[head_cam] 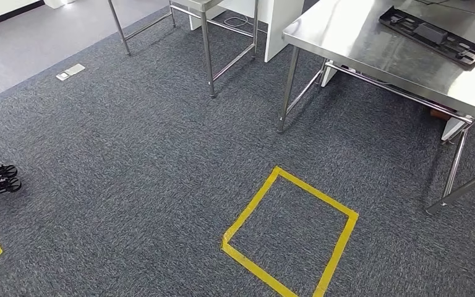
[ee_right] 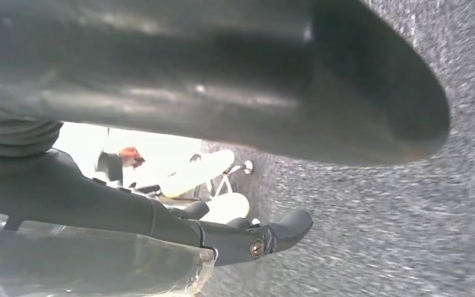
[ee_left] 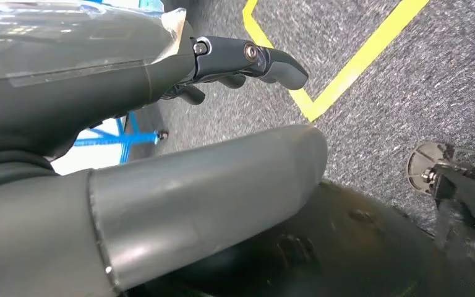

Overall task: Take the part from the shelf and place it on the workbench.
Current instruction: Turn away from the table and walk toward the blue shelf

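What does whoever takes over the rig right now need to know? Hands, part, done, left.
Left hand: hangs over the carpet, fingers apart, holding nothing.
Right hand: the same, hanging beside the body, nothing in it.
Part: a long black part lies flat on the steel workbench, near the middle of its length.
Floor: yellow tape square on the carpet ahead, in front of the bench.
Done: judging by how things lie, the part is already placed on the bench.
Left: seemingly nothing for this part; the shelf is out of frame, so I cannot tell whether more remain.
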